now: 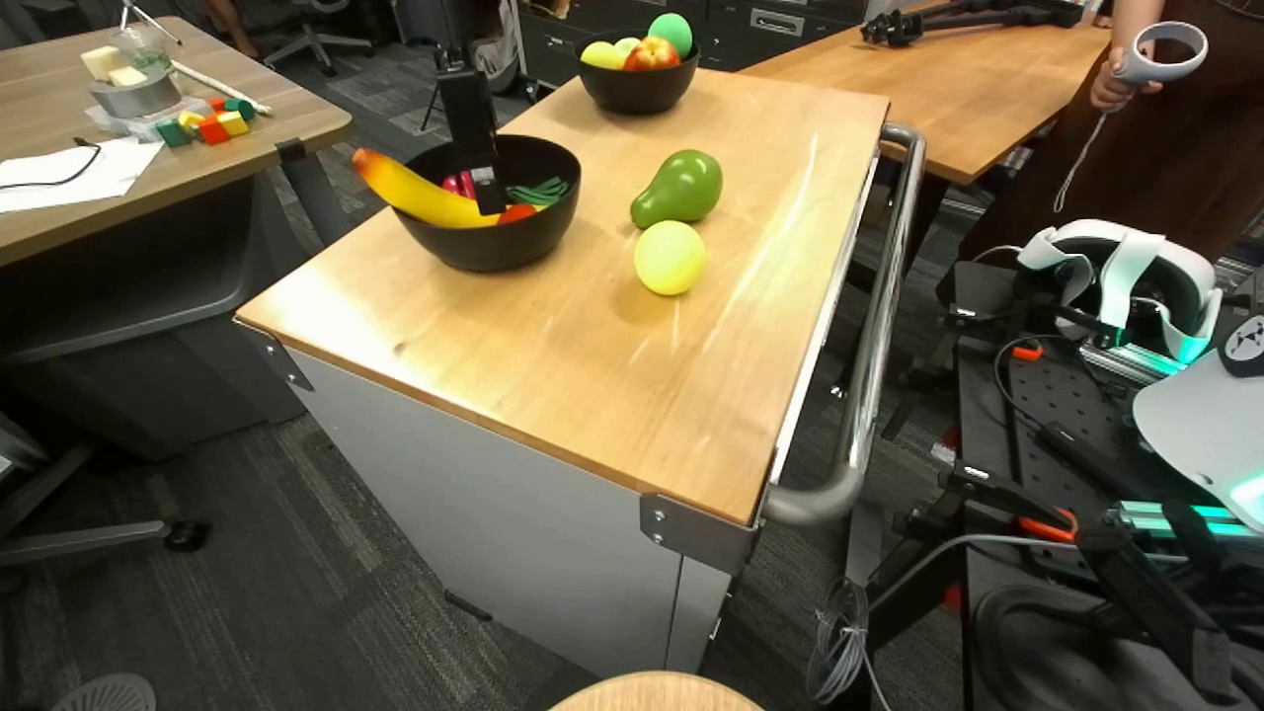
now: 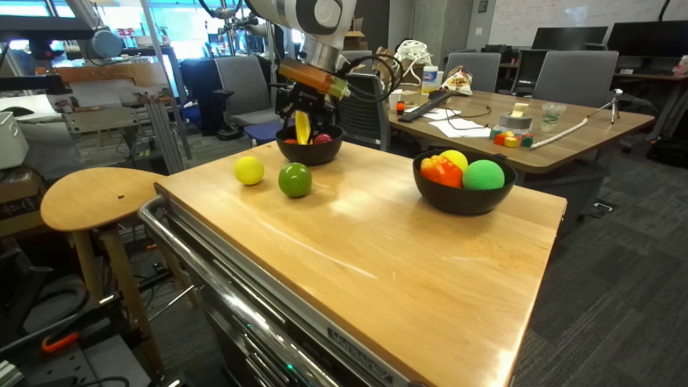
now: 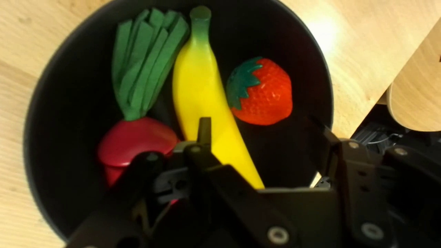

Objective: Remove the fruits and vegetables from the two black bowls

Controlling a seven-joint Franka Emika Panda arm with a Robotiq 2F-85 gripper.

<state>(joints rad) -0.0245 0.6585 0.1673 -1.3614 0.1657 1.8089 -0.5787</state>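
Note:
One black bowl holds a yellow banana, a red strawberry and a red beet with green leaves. The banana leans past the rim in an exterior view. My gripper is open and reaches down into this bowl. One finger is over the banana, between it and the camera; the other is near the bowl's wall. Another black bowl holds a green ball, a red-orange fruit and yellow fruit. A green pear and a yellow ball lie on the wooden top.
The bowls stand on a wooden cart top with a metal handle rail along one side. A desk with blocks and papers stands beside it. A round stool stands near one end.

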